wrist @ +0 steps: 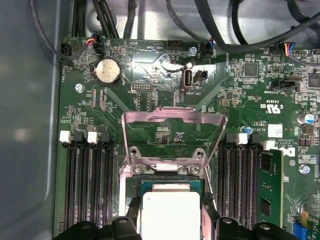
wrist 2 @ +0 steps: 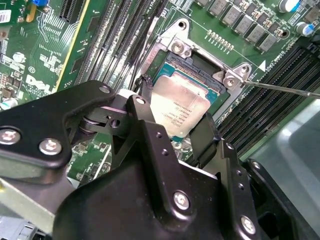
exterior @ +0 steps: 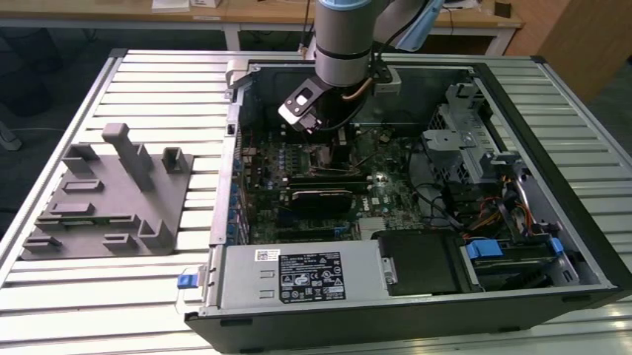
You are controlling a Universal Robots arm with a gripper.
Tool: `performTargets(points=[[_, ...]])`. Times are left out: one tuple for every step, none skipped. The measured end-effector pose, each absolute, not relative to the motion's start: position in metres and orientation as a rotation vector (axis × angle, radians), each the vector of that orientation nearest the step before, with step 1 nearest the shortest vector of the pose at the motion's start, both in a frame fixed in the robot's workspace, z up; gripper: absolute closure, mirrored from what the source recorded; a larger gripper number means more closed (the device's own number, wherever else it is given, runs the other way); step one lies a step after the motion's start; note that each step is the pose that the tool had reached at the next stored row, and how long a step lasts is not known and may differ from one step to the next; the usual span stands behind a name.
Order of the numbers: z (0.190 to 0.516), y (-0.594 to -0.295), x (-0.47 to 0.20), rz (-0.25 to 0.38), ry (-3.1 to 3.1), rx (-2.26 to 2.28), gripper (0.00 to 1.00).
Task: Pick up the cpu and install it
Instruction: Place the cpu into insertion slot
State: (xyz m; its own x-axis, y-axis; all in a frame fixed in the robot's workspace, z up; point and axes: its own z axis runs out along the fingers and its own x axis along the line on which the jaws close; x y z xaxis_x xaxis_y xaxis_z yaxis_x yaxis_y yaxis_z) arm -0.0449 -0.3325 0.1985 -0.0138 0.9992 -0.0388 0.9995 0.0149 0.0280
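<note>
Grips the chip (wrist 2: 180,107) with jaws clamped on its opposite edges, just over the open socket (wrist 2: 200,66) on the green board (wrist: 150,100). Judged: pickup done, seating and latching left, hold-down frame (wrist: 175,125) raised. Inside the open computer case (exterior: 415,319): board, cables (wrist: 225,25). At nine o'clock of it on the surface (exterior: 99,299), a grey tray (exterior: 99,207).

A slatted metal table (exterior: 148,81) carries an open computer case (exterior: 395,319). Just beside the case, to the exterior view's left of it, a grey tray (exterior: 91,222) with upright posts lies flat on the slats.
</note>
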Motion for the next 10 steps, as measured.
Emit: performTargets(points=[[0.1982,-0.3325,-0.0450,-0.011,2.204,2.172,0.45],[0.1978,-0.3325,-0.0452,-0.011,2.204,2.172,0.45],[0.1974,-0.3325,-0.0454,-0.011,2.204,2.172,0.45],[0.1970,-0.3325,-0.0456,-0.011,2.204,2.172,0.45],[0.1966,-0.3325,-0.0457,-0.011,2.204,2.172,0.45],[0.1963,-0.3325,-0.0457,-0.011,2.204,2.172,0.45],[0.1959,-0.3324,-0.0458,-0.011,2.204,2.172,0.45],[0.1955,-0.3324,-0.0458,-0.011,2.204,2.172,0.45],[0.1952,-0.3324,-0.0458,-0.011,2.204,2.172,0.45],[0.1949,-0.3324,-0.0458,-0.011,2.204,2.172,0.45]])
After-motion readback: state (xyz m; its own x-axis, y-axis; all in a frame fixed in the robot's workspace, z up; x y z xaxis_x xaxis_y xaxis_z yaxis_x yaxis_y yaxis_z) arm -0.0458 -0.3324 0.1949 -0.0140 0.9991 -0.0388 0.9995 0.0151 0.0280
